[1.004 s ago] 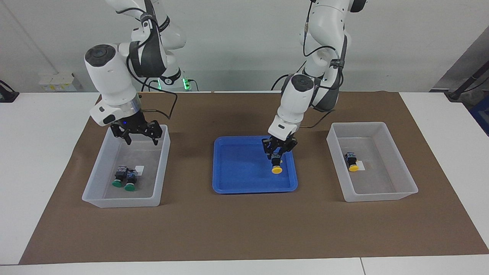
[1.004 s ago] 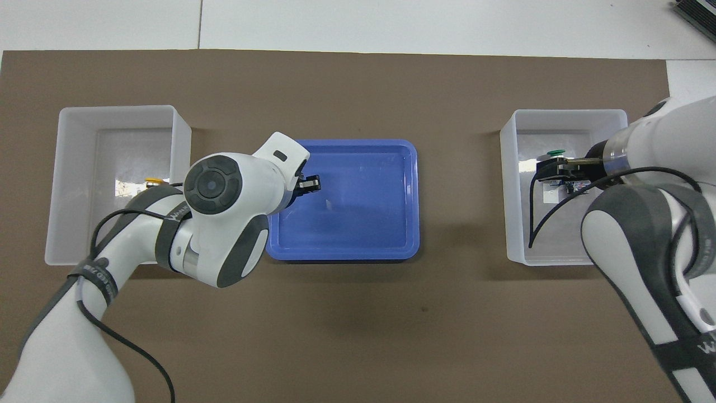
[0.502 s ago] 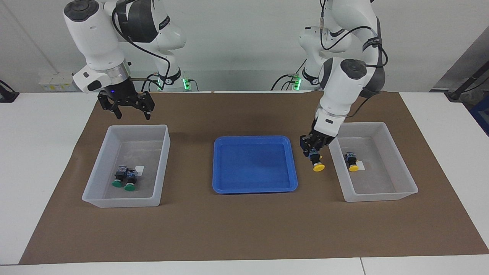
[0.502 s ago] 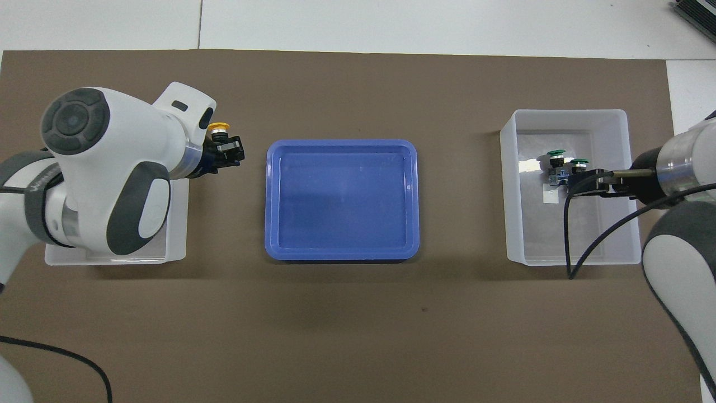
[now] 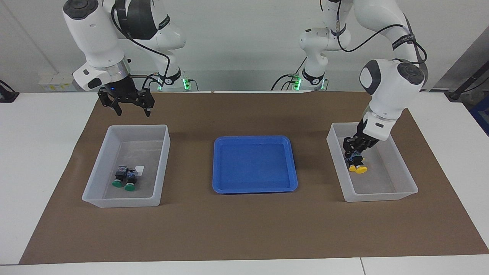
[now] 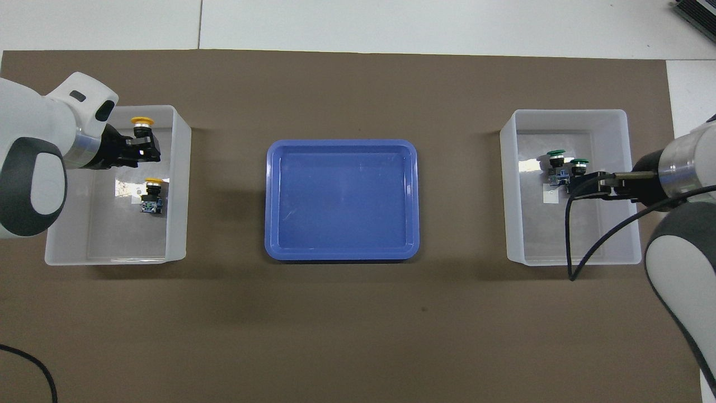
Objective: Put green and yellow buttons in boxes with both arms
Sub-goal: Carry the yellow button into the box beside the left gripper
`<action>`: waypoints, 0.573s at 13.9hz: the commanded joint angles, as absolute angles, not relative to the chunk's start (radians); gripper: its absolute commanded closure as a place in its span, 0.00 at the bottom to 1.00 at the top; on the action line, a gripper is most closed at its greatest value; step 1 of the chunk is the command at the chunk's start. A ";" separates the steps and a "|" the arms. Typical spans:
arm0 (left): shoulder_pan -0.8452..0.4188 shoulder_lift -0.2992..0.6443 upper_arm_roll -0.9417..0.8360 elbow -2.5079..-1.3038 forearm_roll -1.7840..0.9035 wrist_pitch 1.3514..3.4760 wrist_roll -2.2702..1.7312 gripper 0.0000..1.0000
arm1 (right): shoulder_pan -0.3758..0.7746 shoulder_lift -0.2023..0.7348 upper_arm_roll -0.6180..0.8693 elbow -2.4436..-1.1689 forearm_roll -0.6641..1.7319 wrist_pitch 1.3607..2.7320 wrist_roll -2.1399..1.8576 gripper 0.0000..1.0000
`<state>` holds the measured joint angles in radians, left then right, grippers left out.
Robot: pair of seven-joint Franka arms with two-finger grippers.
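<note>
Left claw (image 5: 354, 153) pinching a yellow button (image 6: 142, 121) above its box (image 5: 405, 179), hiding the second yellow button in the facing view, right claw (image 5: 130, 108) spread, raised near the green buttons' box (image 5: 100, 168), blue tray (image 5: 229, 183) between the boxes.

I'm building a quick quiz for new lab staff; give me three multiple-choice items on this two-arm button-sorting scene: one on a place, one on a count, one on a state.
1. Where are the two green buttons?
A. In the box at the right arm's end
B. On the blue tray
C. On the brown mat

2. How many buttons lie on the blue tray?
A. Two
B. One
C. None

3. What is the left gripper doing?
A. Hanging open over the tray
B. Holding a yellow button over its box
C. Gripping a green button

Answers:
1 A, both lie together in that box.
2 C, the tray's floor is bare.
3 B, its fingers are shut on the button's black body, above the box at its own end.
</note>
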<state>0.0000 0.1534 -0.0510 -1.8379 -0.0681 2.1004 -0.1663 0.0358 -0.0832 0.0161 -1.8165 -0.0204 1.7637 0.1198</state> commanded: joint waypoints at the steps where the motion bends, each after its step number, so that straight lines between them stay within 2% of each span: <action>1: 0.090 0.108 -0.060 -1.903 -0.066 2.100 -0.011 1.00 | 0.021 -0.087 0.018 -1.821 -0.009 1.764 0.101 0.00; 5: 0.127 0.023 -0.060 -2.129 -0.066 2.270 0.025 1.00 | 0.021 -0.087 0.018 -1.821 -0.009 1.764 0.104 0.00; 8: 0.144 -0.005 -0.060 -2.227 -0.066 2.324 0.020 1.00 | 0.023 -0.087 0.017 -1.821 -0.009 1.764 0.103 0.00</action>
